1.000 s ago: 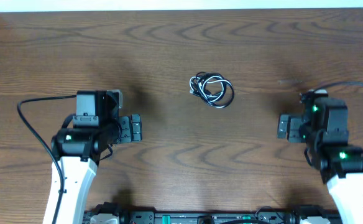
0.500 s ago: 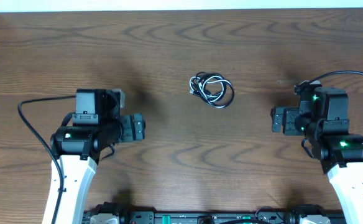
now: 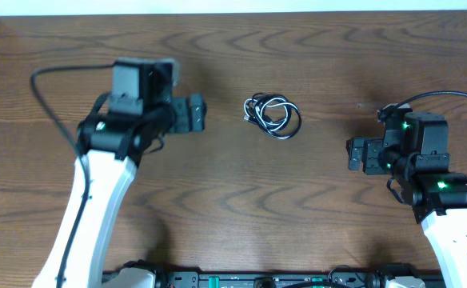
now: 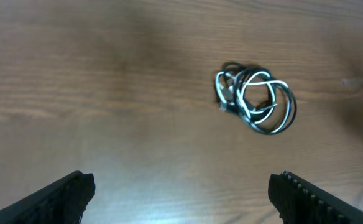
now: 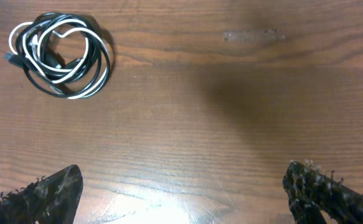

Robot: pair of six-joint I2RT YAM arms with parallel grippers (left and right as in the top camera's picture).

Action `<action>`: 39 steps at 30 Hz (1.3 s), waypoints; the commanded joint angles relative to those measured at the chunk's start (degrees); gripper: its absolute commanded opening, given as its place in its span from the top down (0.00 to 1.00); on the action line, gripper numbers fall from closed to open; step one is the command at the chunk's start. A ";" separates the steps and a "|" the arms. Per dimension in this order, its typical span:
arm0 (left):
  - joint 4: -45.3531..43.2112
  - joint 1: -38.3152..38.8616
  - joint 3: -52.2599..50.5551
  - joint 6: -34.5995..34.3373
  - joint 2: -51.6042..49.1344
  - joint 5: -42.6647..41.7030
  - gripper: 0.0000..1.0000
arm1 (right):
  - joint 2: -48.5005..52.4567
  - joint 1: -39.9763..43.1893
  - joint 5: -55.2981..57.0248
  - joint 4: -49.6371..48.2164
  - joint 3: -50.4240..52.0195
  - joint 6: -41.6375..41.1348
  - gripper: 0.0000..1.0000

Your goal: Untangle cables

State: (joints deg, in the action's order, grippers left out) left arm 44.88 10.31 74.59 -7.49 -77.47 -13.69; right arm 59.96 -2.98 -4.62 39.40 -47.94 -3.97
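The black and white cables [image 3: 272, 115] lie coiled together in one small tangle on the wooden table, at the centre. The tangle also shows in the left wrist view [image 4: 256, 98] and in the right wrist view [image 5: 60, 55]. My left gripper [image 3: 197, 113] is open and empty, to the left of the tangle and apart from it. My right gripper [image 3: 354, 154] is open and empty, to the right of the tangle and a little nearer the front. In both wrist views the fingers stand wide apart over bare wood.
The wooden table [image 3: 233, 200] fills the view. A pale scuff mark [image 5: 253, 36] lies on the wood to the right of the tangle. Thick black wires run from both arms. The table's back edge is at the top.
My left arm has swung up and to the right, bringing its gripper close to the left of the tangle. My right gripper has moved slightly left. The cables have not moved.
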 commanded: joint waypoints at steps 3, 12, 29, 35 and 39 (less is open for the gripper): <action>-6.03 4.79 4.20 0.07 -9.90 1.33 0.09 | -0.07 -0.44 -0.46 0.02 -1.14 -0.74 0.01; -17.22 13.20 4.20 -0.15 -23.78 1.31 0.19 | -0.04 -0.44 -0.48 0.00 -1.14 -0.74 0.01; -27.32 18.56 4.17 -0.98 -39.08 1.29 0.34 | -0.07 -0.44 -0.48 0.55 -1.14 -1.62 0.01; -27.67 19.32 4.07 -3.04 -41.20 1.29 0.41 | -0.07 -0.44 -0.48 0.57 -1.14 -1.81 0.01; -27.76 20.06 4.04 -3.41 -41.42 1.29 0.57 | -0.07 -0.44 -0.50 0.63 -1.14 -1.81 0.01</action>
State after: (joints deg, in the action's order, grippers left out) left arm 17.28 29.56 77.80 -9.93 -117.86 -12.93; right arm 59.99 -2.98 -4.75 39.83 -47.94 -5.04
